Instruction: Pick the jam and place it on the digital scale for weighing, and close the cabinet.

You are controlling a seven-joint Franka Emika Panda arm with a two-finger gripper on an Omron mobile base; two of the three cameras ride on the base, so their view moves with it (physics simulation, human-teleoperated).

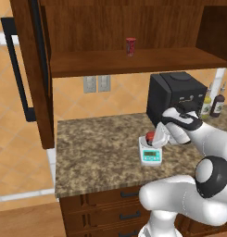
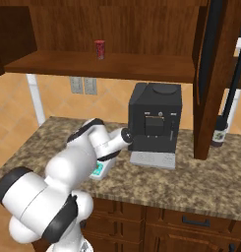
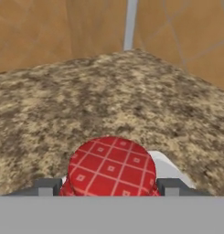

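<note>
The jam [image 1: 151, 135], a squat jar with a red checked lid [image 3: 111, 167], is at the top of the digital scale [image 1: 150, 155], a white square with a teal front panel [image 2: 98, 170], on the granite counter. My gripper [image 1: 157, 137] reaches down from the right, and its two dark fingertips [image 3: 49, 186] press against both sides of the jar, shut on it. A white corner of the scale [image 3: 167, 165] shows behind the jar. The cabinet [image 1: 133, 28] above stands open, its left door [image 1: 31, 69] and right door [image 2: 215, 74] both swung out.
A black coffee machine [image 1: 175, 95] stands just behind and right of the scale. A slim red can [image 1: 130, 46] sits on the cabinet shelf. Bottles [image 1: 217, 105] stand at the counter's far right. Drawers [image 1: 124, 203] run under the counter edge.
</note>
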